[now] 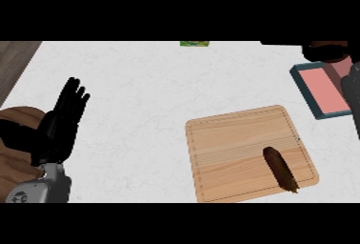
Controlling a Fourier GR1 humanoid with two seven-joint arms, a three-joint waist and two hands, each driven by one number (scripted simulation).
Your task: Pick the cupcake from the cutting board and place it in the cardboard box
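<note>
A pale wooden cutting board (243, 152) with visible grain and a matt finish lies on a smooth white worktop (147, 95) faintly veined like marble; the black hand (60, 126) looks matt, its forearm (42, 188) grey like metal.

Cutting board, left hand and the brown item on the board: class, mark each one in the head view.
cutting board (232, 152), head view: bare wood left of centre.
left hand (60, 126), head view: palm.
brown item (280, 168), head view: middle of its length.
</note>
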